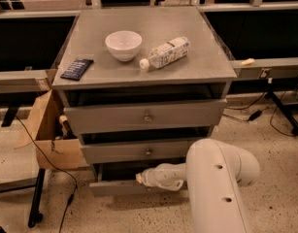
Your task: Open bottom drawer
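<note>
Low at the cabinet's foot, the robot's pincer (141, 177) meets the middle of the bottom drawer (112, 187), reaching in sideways from the white arm (216, 178) that fills the space to its right and nearer the camera. The drawer's flat grey front runs crosswise just beneath the pincer and spreads to either side of it. Its knob is hidden behind the pincer, and the pincer is shut, though it cannot be told whether it is clamped on that knob.

Directly above the pincer is the middle drawer (114, 153), and higher again the top drawer (105, 118), each showing a small brass knob in line with it. Far above, on the worktop (202, 67), are a white bowl (123, 43), a bottle lying on its side (165, 52) and a dark packet (76, 68). An open cardboard box (46, 130) stands up and to the left of the pincer, beside the cabinet.

The coming move appears to turn on one relation. The drawer's long axis lies across the view, so it must travel at right angles to that, straight out toward the camera and over the speckled floor (139, 212). The pincer is already at the centre of the front, so a square pull looks likely to keep the shallow box from skewing. The front seems to stand only a little proud of the drawers above, which suggests most of the opening remains to be done.
</note>
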Action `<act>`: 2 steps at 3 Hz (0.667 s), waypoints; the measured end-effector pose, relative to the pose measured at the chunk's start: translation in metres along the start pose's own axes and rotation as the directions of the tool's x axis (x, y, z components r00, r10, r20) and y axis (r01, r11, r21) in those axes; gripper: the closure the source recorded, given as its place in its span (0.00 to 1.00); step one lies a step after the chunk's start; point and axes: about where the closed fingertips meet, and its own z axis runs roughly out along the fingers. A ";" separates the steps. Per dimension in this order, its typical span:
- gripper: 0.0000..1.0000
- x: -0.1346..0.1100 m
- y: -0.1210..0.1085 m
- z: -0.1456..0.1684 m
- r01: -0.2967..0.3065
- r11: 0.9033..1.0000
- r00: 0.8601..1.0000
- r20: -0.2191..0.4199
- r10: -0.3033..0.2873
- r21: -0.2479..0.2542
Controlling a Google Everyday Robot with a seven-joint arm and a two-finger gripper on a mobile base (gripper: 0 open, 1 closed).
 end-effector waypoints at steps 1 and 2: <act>1.00 0.001 0.001 -0.004 -0.009 1.000 1.000 0.001 0.009 -0.004; 1.00 0.012 -0.002 -0.006 -0.050 0.998 0.999 0.007 0.051 -0.024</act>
